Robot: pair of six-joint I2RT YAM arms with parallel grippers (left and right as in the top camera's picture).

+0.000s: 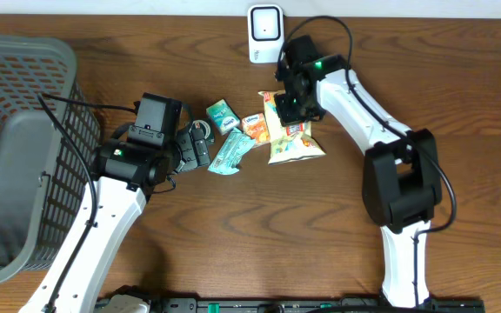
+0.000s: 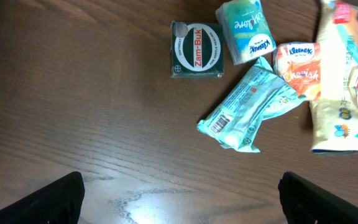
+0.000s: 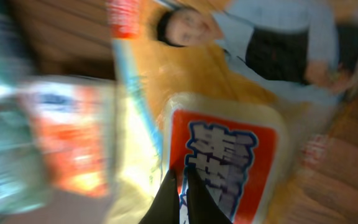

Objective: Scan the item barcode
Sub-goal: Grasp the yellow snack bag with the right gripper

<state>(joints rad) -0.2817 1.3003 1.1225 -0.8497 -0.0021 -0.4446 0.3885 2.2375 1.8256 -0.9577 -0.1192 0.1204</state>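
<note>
Wooden table [image 1: 233,235] holds five small items [image 1: 255,128]; left hand [image 2: 182,199] spread, right hand [image 3: 180,193] pressed together.

Desk [image 1: 233,235] is dark brown wood with a pretty visible grain running left to right. A pale strip [image 1: 103,9] runs along the far edge, can't tell if it's wall or not. Gray mesh basket [image 1: 24,78] sits at the left end, black rail [image 1: 320,306] along the near edge. Soft glare [image 2: 142,202] on the wood in the left wrist view, so the light's overhead-ish.
</note>
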